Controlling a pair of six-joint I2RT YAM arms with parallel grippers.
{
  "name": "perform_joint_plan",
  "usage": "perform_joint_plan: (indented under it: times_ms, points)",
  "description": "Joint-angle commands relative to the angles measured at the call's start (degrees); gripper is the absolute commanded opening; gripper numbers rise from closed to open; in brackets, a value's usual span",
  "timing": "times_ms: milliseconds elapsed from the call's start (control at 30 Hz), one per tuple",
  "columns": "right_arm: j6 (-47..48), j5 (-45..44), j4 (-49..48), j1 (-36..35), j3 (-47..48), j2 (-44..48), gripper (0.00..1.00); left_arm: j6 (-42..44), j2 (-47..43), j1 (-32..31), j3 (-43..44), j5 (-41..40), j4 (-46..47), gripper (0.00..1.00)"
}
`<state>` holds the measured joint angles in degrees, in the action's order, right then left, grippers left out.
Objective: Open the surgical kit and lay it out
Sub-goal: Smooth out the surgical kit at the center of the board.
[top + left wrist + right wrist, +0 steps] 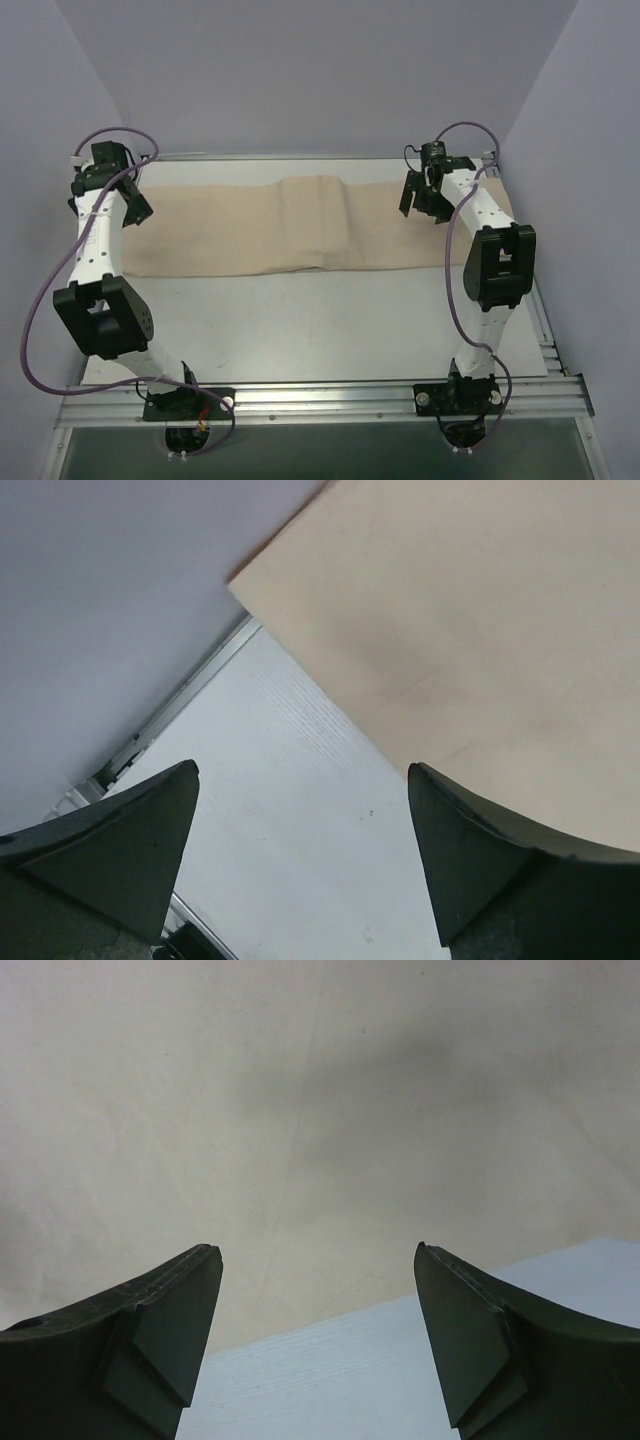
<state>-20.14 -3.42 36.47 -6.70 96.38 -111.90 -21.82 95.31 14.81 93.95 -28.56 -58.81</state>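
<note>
Left gripper (302,772) and right gripper (318,1250) gape wide, empty. Only the overhead view shows the cloth (230,240) humped mid-length.

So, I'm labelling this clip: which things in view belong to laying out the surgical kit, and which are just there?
Part of the job:
- beige cloth wrap, folded over
- left hand, open
- right hand, open
No tray or instruments show.

Just there:
- white table
- metal rail
</note>
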Motion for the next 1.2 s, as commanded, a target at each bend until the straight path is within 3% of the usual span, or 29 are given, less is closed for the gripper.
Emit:
perform_joint_plan:
  times_ms: [0, 67, 167, 200, 233, 333, 367, 633, 800, 1167]
  points:
    - [-0.6, -0.6, -0.1, 0.5, -1.7, -1.4, 0.80, -0.9, -0.2, -4.4, 2.6, 0.6, -2.1, 0.94]
    - [-0.7, -1.1, -0.4, 1.8, -2.9, -1.4, 0.79, -0.7, 0.5, -6.5, 1.2, 3.8, -1.4, 0.98]
    - [-0.4, -2.5, -2.1, 3.4, -5.8, -0.6, 0.76, -1.5, 1.1, -9.4, -4.8, 15.6, 3.5, 0.83]
    - [-0.5, -2.9, -3.1, 5.0, -7.4, -0.5, 0.71, -3.4, 1.5, -10.0, -6.6, 18.3, 6.0, 0.73]
    - [-0.4, -2.6, -3.7, 5.7, -8.2, -0.6, 0.69, -4.4, 2.6, -11.2, -8.2, 20.8, 7.2, 0.52]
    - [-0.2, -1.5, -6.0, 8.0, -10.8, -1.2, 0.60, -6.9, 5.8, -13.6, -12.6, 25.6, 10.8, 0.19]
    - [0.1, -1.4, -6.5, 8.1, -11.4, -1.5, 0.59, -7.4, 6.7, -13.9, -13.6, 26.4, 11.5, 0.17]
    - [-1.8, 1.8, -10.8, 9.0, -21.5, -1.7, 0.56, -7.1, 20.2, -14.2, -7.9, 28.6, 9.9, 0.15]
    - [-3.1, 4.5, -12.2, 10.4, -29.8, 1.0, 0.57, -6.0, 23.4, -13.8, -5.7, 28.6, 9.9, 0.15]
    - [-1.7, 2.8, -9.5, 14.7, -24.7, -1.8, 0.63, -4.4, 27.5, -12.3, -4.6, 28.6, 9.1, 0.17]
